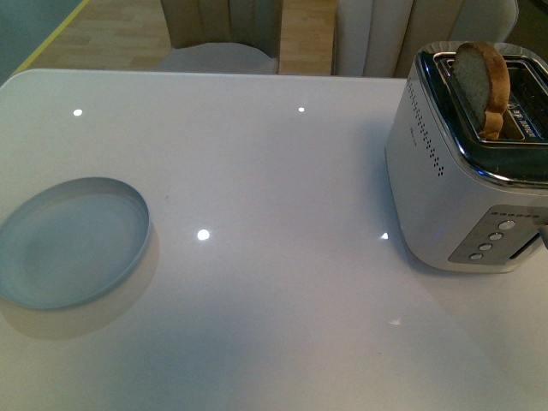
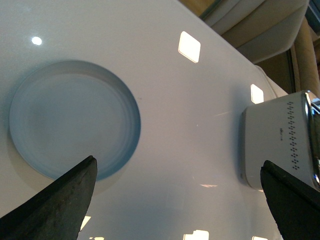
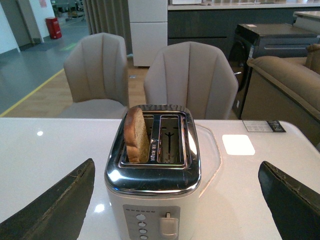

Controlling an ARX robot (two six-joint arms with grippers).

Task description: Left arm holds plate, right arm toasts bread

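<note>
The plate (image 1: 73, 244) lies empty on the white tabletop (image 1: 274, 282) at the left, its left edge cut off in the front view. The bread (image 1: 482, 86) stands upright in one slot of the toaster (image 1: 454, 184) at the right, its lower part hidden inside. Neither arm appears in the front view. Left tool (image 2: 177, 200): jaws wide apart above the tabletop, holding nothing, only fingertips visible. Right tool (image 3: 177, 200): jaws likewise spread, facing the toaster.
</note>
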